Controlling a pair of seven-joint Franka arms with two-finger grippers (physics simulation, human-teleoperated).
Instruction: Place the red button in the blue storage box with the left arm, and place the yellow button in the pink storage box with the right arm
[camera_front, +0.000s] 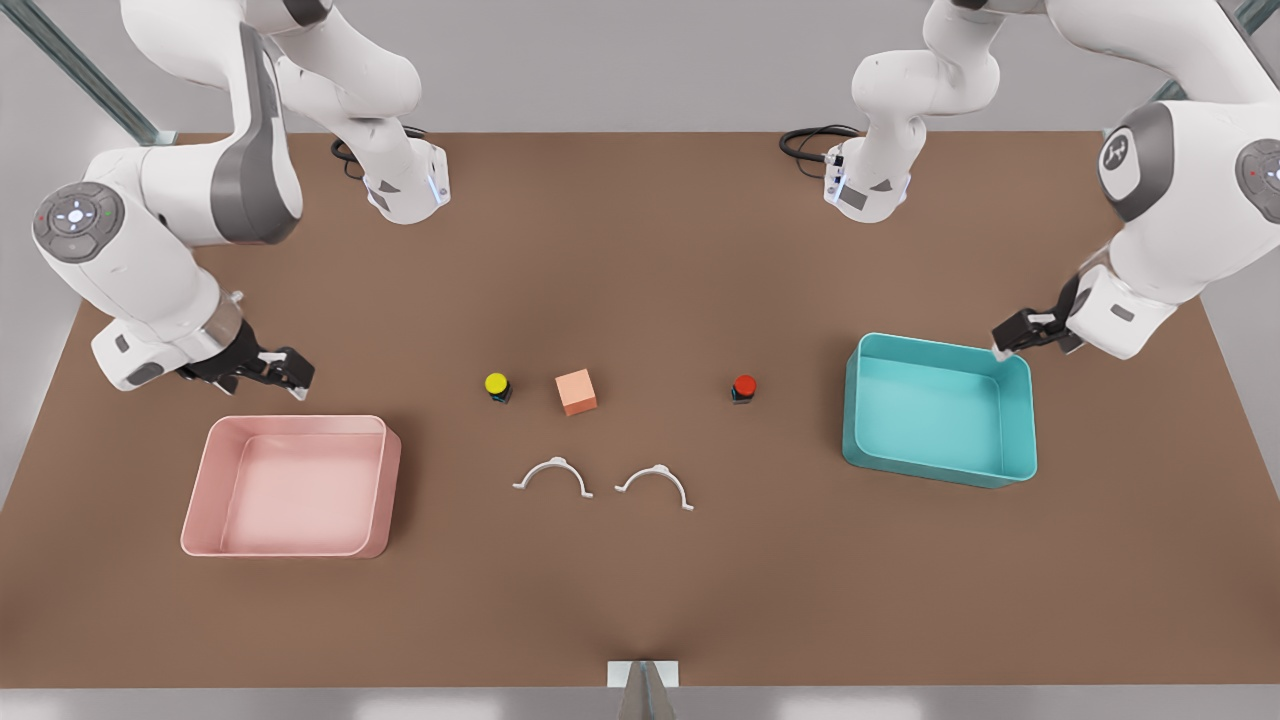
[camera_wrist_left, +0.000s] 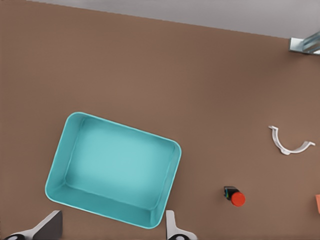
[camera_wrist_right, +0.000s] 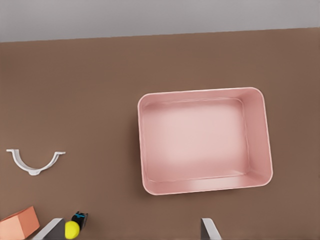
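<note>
The red button (camera_front: 743, 387) stands on the table between the orange cube and the blue storage box (camera_front: 1015, 470); in the left wrist view the red button (camera_wrist_left: 235, 196) lies beside the blue storage box (camera_wrist_left: 60, 165). My left gripper (camera_front: 1005, 340) hovers open over that box's far corner, at the front view's right. The yellow button (camera_front: 497, 385) stands left of the cube; in the right wrist view the yellow button (camera_wrist_right: 74, 227) sits well apart from the pink storage box (camera_wrist_right: 142, 145). My right gripper (camera_front: 290, 375) hangs open just behind the pink storage box (camera_front: 205, 480). Both boxes are empty.
An orange cube (camera_front: 576, 391) sits between the two buttons. Two white curved clips (camera_front: 553, 474) (camera_front: 655, 484) lie just in front of them. Both arm bases stand at the table's far edge.
</note>
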